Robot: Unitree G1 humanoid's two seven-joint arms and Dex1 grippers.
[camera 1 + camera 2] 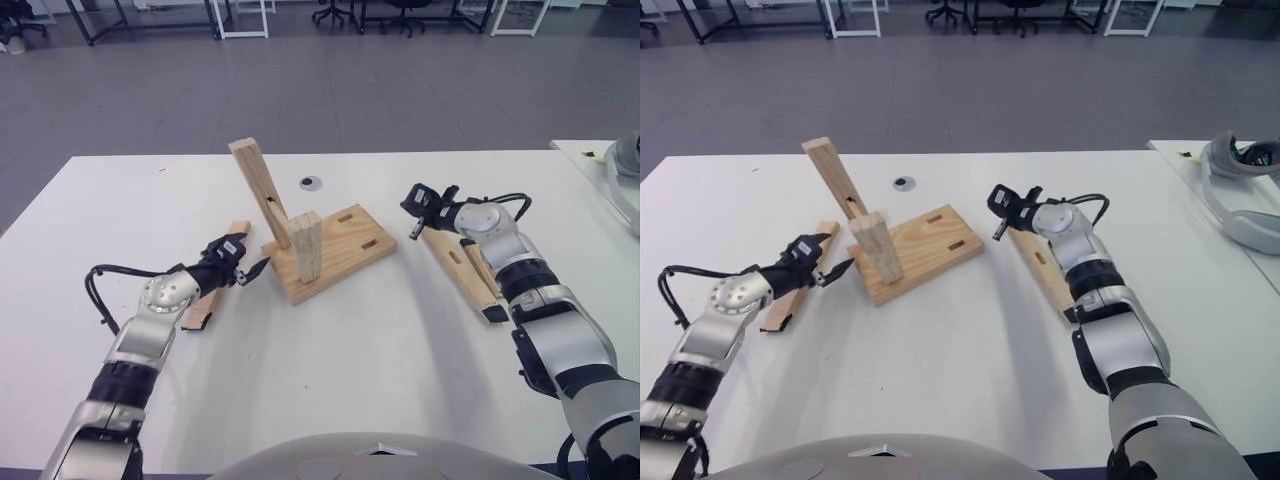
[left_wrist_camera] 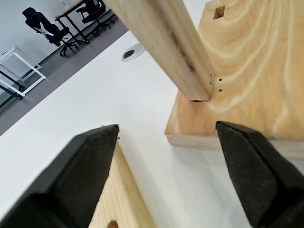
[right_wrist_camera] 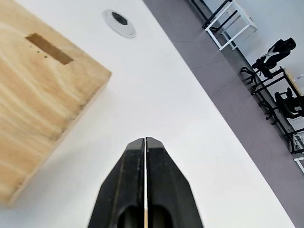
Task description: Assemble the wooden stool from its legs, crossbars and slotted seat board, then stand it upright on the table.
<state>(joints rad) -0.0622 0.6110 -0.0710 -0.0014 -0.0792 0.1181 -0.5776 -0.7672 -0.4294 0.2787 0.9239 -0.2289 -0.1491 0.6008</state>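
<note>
Left tool [image 1: 252,272] apart, just left of board [image 1: 345,245] on table [image 1: 350,380]; right tool [image 1: 413,230] pressed together, empty, just right. Risks knocking tilted leg [image 1: 262,195] out of board if bumped.

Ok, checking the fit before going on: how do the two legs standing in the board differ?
The far leg leans toward the robot's left and rises higher. The near leg stands upright and looks shorter. Both are light wood and sit in the board.
</note>
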